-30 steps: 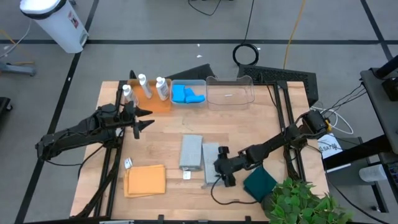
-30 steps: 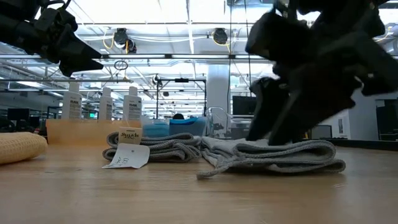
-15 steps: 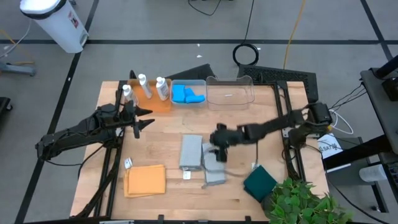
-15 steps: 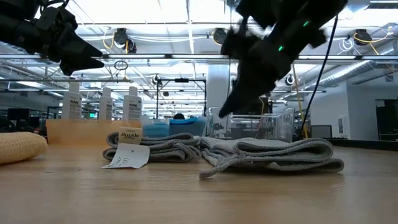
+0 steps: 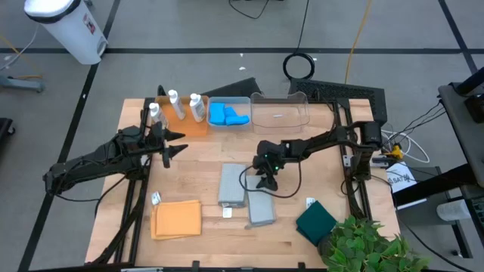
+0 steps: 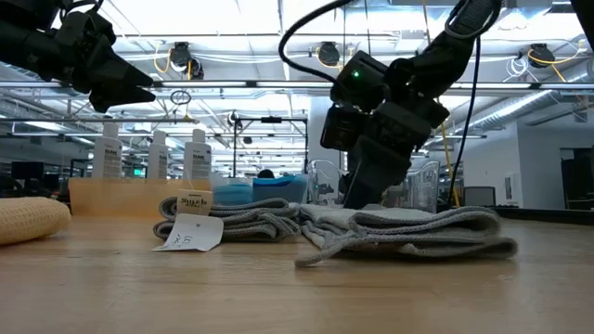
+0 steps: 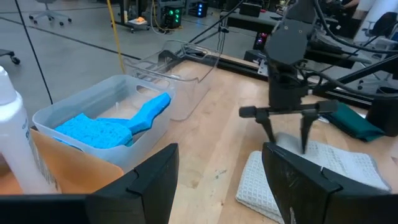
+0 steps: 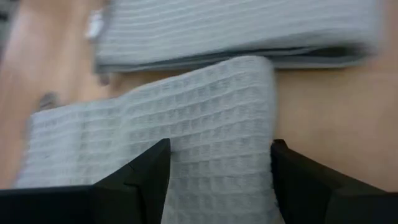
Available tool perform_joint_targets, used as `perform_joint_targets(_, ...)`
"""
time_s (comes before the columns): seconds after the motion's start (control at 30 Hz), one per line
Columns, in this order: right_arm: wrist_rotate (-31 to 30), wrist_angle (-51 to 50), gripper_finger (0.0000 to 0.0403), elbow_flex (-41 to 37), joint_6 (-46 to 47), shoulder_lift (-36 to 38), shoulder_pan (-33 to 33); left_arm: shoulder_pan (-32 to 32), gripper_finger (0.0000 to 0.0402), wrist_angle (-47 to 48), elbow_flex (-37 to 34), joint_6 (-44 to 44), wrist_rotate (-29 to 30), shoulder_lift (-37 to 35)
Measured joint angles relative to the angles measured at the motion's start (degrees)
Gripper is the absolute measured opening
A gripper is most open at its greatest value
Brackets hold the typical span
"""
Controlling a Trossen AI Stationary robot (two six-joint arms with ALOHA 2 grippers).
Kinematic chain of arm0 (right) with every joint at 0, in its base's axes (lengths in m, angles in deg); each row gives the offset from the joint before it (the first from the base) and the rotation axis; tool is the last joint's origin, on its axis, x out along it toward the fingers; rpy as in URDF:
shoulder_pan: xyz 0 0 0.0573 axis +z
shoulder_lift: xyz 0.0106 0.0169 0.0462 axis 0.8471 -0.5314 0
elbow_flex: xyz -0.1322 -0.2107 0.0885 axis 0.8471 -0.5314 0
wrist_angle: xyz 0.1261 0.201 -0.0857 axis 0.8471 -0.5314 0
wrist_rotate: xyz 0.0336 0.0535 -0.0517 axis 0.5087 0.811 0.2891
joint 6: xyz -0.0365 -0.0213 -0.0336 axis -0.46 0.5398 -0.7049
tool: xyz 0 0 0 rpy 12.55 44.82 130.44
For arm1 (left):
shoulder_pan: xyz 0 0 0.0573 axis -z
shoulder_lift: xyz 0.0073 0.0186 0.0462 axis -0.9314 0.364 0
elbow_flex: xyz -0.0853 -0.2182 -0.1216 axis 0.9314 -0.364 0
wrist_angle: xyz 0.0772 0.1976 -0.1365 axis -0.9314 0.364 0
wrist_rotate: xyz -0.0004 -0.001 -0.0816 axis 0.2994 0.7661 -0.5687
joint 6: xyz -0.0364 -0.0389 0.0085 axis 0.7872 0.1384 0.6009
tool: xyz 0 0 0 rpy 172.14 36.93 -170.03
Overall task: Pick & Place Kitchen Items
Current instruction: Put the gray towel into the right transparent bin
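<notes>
Right pincer [image 5: 265, 181] spread, poised over far end of grey cloth [image 5: 261, 204]; cloth's long axis runs away from pincer; left pincer [image 5: 172, 144] far off, spread

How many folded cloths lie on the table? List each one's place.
4: two grey cloths mid-table, one under the right pincer; orange cloth front left; dark green cloth front right.

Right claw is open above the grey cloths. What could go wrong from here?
1. The two grey cloths lie side by side, touching. The open right claw is over the far end of the right-hand one, near the seam, so it may pinch both.
2. That cloth is folded; a grab at one end may lift only the top layer and unfold it.
3. A cable loops low beside the claw and might drag across the cloth.
</notes>
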Motion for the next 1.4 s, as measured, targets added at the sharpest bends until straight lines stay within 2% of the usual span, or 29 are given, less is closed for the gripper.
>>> perform_joint_targets(0.17,1.42,-0.31,0.0223,0.04,-0.21,-0.86,1.93,0.00,0.0237,0.00,0.00,0.22,0.02,-0.01)
perform_joint_targets(0.27,1.37,-0.35,0.0204,0.04,-1.46,-0.90,2.12,0.00,0.0237,0.00,0.00,0.64,0.02,-0.02)
perform_joint_targets(0.4,1.37,-0.58,0.0157,0.01,-2.34,-0.95,2.00,0.00,0.0237,0.02,0.00,0.71,0.04,-0.02)
perform_joint_targets(0.6,1.72,-0.91,0.0065,-0.09,-5.14,-1.03,1.40,0.00,0.0237,0.02,0.00,0.70,0.04,-0.02)
perform_joint_targets(0.73,4.31,-0.87,0.0013,-0.09,-6.38,-1.02,0.71,0.00,0.0237,0.03,0.00,0.70,0.08,-0.01)
perform_joint_targets(0.97,5.03,-1.47,0.0007,-0.23,-6.24,3.15,0.46,0.00,0.0237,0.04,0.00,0.70,0.13,-0.02)
perform_joint_targets(1.17,-2.51,-2.67,0.0005,-0.22,-4.54,11.97,0.47,0.00,0.0237,0.04,0.00,0.72,0.13,-0.01)
perform_joint_targets(1.4,-17.35,-4.61,0.0004,-0.19,-1.81,23.31,0.46,0.00,0.0237,0.06,0.00,0.76,0.11,0.00)
